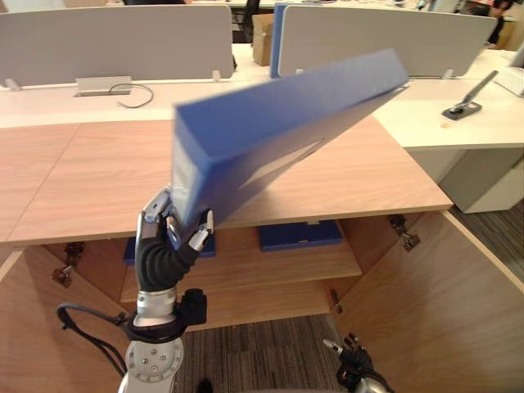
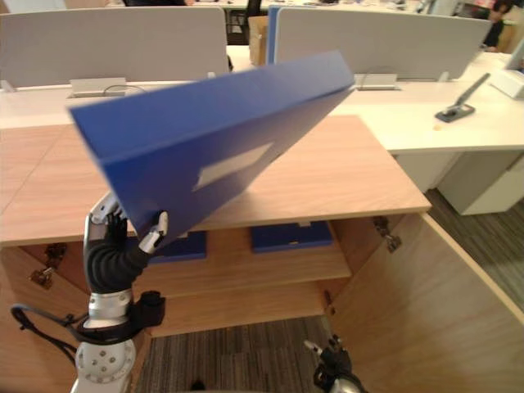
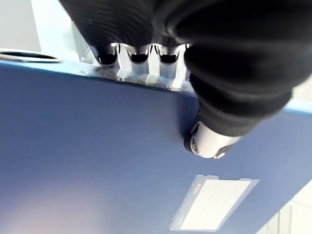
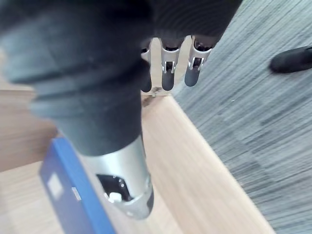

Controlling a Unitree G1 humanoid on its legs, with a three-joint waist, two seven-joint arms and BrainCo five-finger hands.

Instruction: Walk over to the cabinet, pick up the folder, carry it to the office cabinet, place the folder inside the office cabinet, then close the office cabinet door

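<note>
While raised upright at the near left, grips the near lower corner of the blue folder (image 1: 278,115) with the left hand (image 1: 166,237), fingers curled over its edge, thumb on its face. Holds it tilted above the office cabinet (image 1: 360,180) top. Hangs the right hand (image 1: 354,362) low at near right, fingers loosely straight, empty.

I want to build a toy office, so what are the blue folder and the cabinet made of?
The blue folder in the left hand looks like stiff board or plastic with a smooth matte skin: flat faces, crisp edges, a clear label pocket. The cabinet looks like wood-grain laminate board, from its even streaky pattern; solid wood is possible.
</note>
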